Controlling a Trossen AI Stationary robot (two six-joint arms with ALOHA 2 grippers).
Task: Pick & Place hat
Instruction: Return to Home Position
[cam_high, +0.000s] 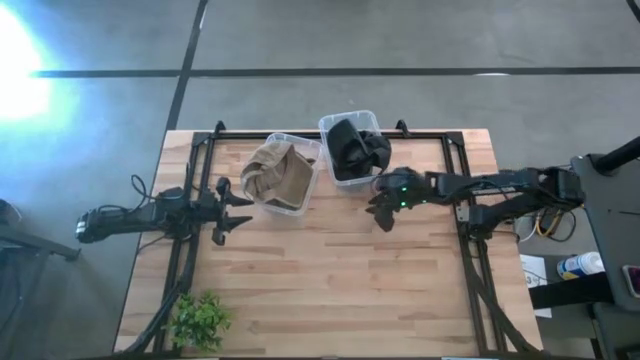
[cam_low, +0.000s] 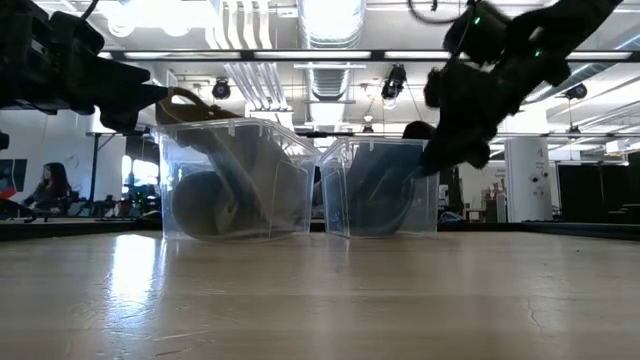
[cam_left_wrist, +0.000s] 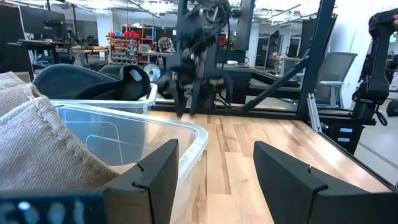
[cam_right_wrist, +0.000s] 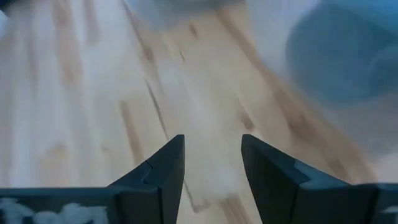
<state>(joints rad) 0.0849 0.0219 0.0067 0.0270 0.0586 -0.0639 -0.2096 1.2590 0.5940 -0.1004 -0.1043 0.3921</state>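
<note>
A tan hat (cam_high: 279, 176) lies in the left clear bin (cam_high: 306, 195), bulging over its rim. A black hat (cam_high: 354, 150) fills the right clear bin (cam_high: 332, 122). My left gripper (cam_high: 236, 211) hovers open just left of the tan hat's bin. In the left wrist view the left gripper (cam_left_wrist: 214, 149) has the tan hat (cam_left_wrist: 34, 140) beside it. My right gripper (cam_high: 383, 208) hangs open above the table by the near right corner of the black hat's bin. The right wrist view shows the right gripper (cam_right_wrist: 212, 140) over bare wood, with the black hat (cam_right_wrist: 339, 59) blurred off to one side.
A small green plant (cam_high: 199, 321) stands at the table's near left corner. A black frame (cam_high: 463, 150) runs along the table's sides and far edge. The near half of the wooden table (cam_high: 330, 290) is bare. People and desks show in the room behind.
</note>
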